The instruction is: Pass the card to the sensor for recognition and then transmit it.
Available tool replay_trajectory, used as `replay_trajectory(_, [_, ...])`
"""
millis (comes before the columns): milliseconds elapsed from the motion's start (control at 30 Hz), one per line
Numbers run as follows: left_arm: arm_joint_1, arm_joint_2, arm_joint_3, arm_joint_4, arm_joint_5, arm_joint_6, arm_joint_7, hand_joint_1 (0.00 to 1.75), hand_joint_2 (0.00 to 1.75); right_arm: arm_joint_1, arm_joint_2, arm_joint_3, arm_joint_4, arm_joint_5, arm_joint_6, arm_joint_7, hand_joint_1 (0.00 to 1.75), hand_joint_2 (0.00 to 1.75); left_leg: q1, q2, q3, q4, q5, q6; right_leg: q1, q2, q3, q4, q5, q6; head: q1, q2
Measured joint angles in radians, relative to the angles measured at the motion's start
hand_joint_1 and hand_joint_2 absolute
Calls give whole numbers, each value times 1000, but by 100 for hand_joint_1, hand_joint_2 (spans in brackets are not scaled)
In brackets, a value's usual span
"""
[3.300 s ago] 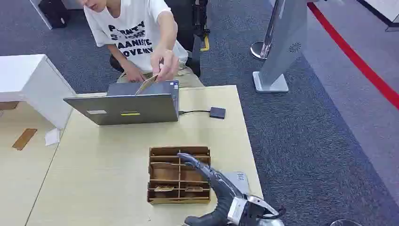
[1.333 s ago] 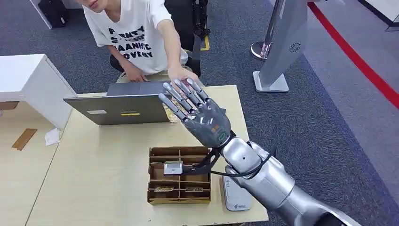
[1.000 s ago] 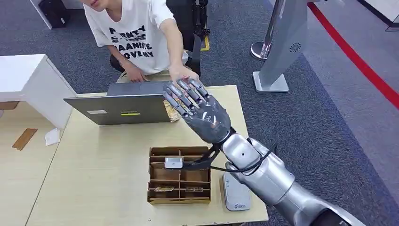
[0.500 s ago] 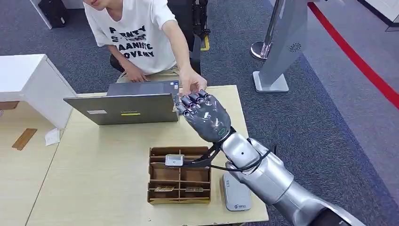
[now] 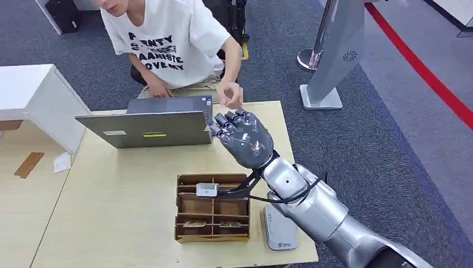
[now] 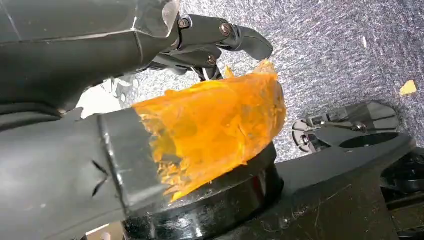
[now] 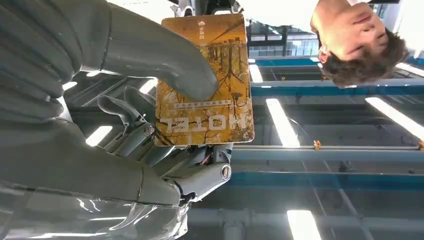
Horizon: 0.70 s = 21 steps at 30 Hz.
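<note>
the right hand (image 5: 245,139) is raised just right of the laptop (image 5: 146,127), above the surface (image 5: 111,190), its fingers (image 7: 165,65) clamped on the yellow hotel card (image 7: 205,82). whether the left hand's (image 6: 210,35) fingers are apart or together, i cannot tell.

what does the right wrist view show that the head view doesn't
Right wrist view alone: the orange-brown hotel key card, printed HOTEL, pinned by the thick grey thumb against the darker fingers, with ceiling lights behind.

Head view alone: the pale wooden table, the grey open laptop, the brown cardboard divider tray, the flat grey card sensor, and the person's hand just beyond the robot's fingers.

Both: the right hand, fingers curled, and the person in the white printed T-shirt.
</note>
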Motion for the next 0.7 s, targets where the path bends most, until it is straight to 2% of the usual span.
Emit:
replay_trajectory(233, [0, 0, 0, 0, 3, 1, 0, 0, 0, 6, 2, -2, 1, -41, 0, -11, 175, 175, 0, 0, 0, 0, 0, 0, 0, 0, 0, 0, 0, 0, 0, 0])
replay_trajectory(333, [0, 0, 0, 0, 17, 2, -5, 0, 0, 39, 15, -17, -12, -191, 32, -56, 175, 175, 0, 0, 0, 0, 0, 0, 0, 0, 0, 0, 0, 0, 0, 0])
replay_trajectory(467, [5, 0, 0, 1, 51, 6, -22, 0, 0, 125, 59, -66, -96, -563, 186, -128, 175, 175, 0, 0, 0, 0, 0, 0, 0, 0, -1, 0, 0, 0, 0, 0])
replay_trajectory(500, [6, 0, 0, 2, 56, 7, -25, 0, 0, 143, 68, -77, -114, -615, 207, -135, 175, 175, 0, 0, -1, 0, 0, 0, 0, 0, -1, 0, 0, 0, 0, 0])
replay_trajectory(700, [9, 0, 0, 5, 64, 7, -32, 0, 0, 189, 94, -114, -184, -658, 237, -145, 175, 175, 0, 0, -1, 0, 0, 0, 0, 0, -1, 0, 0, 0, 0, 0])
